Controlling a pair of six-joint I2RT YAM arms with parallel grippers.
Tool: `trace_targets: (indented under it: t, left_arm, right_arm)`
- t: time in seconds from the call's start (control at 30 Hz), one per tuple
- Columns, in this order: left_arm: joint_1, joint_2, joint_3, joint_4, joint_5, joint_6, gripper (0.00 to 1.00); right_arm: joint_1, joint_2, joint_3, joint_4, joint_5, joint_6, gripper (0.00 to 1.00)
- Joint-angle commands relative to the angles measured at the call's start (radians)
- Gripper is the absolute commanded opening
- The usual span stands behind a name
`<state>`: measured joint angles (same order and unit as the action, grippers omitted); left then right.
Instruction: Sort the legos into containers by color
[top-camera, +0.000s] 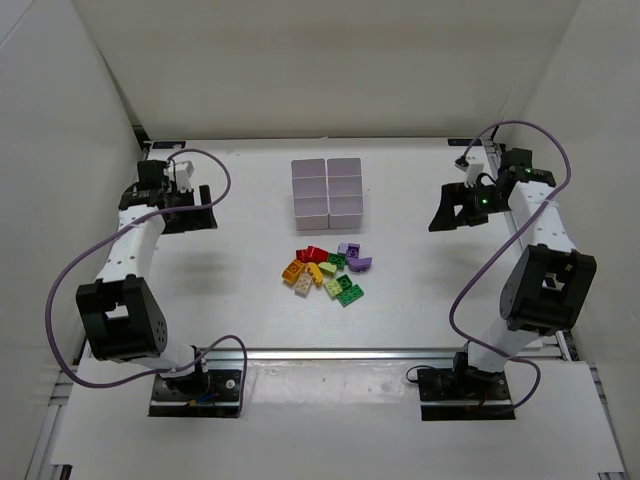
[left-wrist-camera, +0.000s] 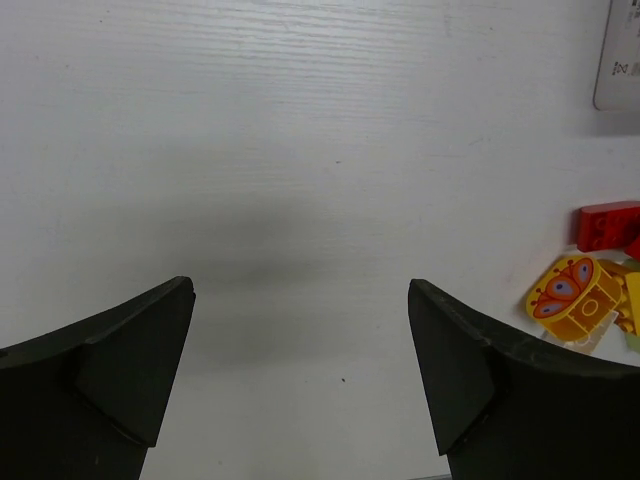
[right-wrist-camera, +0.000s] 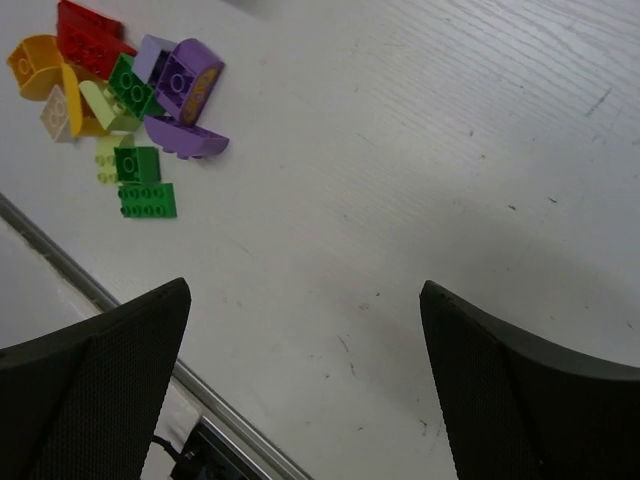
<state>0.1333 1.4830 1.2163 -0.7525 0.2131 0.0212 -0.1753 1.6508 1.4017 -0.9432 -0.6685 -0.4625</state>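
Surface (top-camera: 230, 290): white, walled on three sides.

Left end effector (left-wrist-camera: 300, 286): positioned toward the far-left corner; fingers spread fully apart, nothing held or touched, bare surface seen between them.

Right end effector (right-wrist-camera: 305, 288): positioned toward the far-right corner; fingers likewise wide apart, nothing held or touched.

Containers (top-camera: 328, 188): six joined bins in one block, set midway along the far edge, well apart from both end effectors.

Legos (top-camera: 325, 270): one loose heap at the middle of the surface, just nearward of the containers. Red, orange, yellow, lime, green and purple bricks are noted.
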Motion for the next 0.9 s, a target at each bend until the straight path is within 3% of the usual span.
trace_targets:
  t: [0.0, 0.17, 0.27, 0.33, 0.43, 0.53, 0.6, 0.8, 0.87]
  left_arm:
    - [-0.004, -0.026, -0.006, 0.024, -0.028, 0.023, 0.99]
    - [-0.004, -0.108, -0.026, -0.004, 0.217, 0.241, 0.99]
    - [-0.009, -0.15, -0.024, -0.01, 0.292, 0.256, 0.99]
    - [-0.012, -0.148, 0.005, -0.066, 0.383, 0.314, 1.0]
    - [-0.023, -0.174, -0.001, -0.081, 0.361, 0.319, 0.99]
    - [-0.021, -0.187, -0.014, -0.077, 0.316, 0.321, 0.99]
    - [-0.023, -0.181, -0.014, -0.077, 0.299, 0.318, 0.99]
    - [-0.024, -0.144, 0.02, -0.076, 0.279, 0.327, 1.0]
    - [-0.024, -0.118, 0.04, -0.076, 0.275, 0.327, 0.99]
  right_arm:
    - [-0.001, -0.036, -0.003, 0.05, 0.075, 0.035, 0.99]
    - [0.037, -0.039, 0.002, 0.034, 0.095, -0.017, 0.98]
    - [0.138, -0.104, -0.042, 0.058, 0.096, -0.1, 0.97]
    - [0.278, -0.167, -0.084, 0.058, 0.096, -0.191, 0.97]
    - [0.489, -0.216, -0.133, 0.043, 0.125, -0.301, 0.95]
    - [0.615, -0.224, -0.173, 0.049, 0.126, -0.341, 0.85]
    - [0.651, -0.212, -0.188, 0.061, 0.113, -0.358, 0.75]
    - [0.698, -0.152, -0.225, 0.112, 0.113, -0.435, 0.6]
    - [0.698, -0.129, -0.228, 0.162, 0.133, -0.45, 0.59]
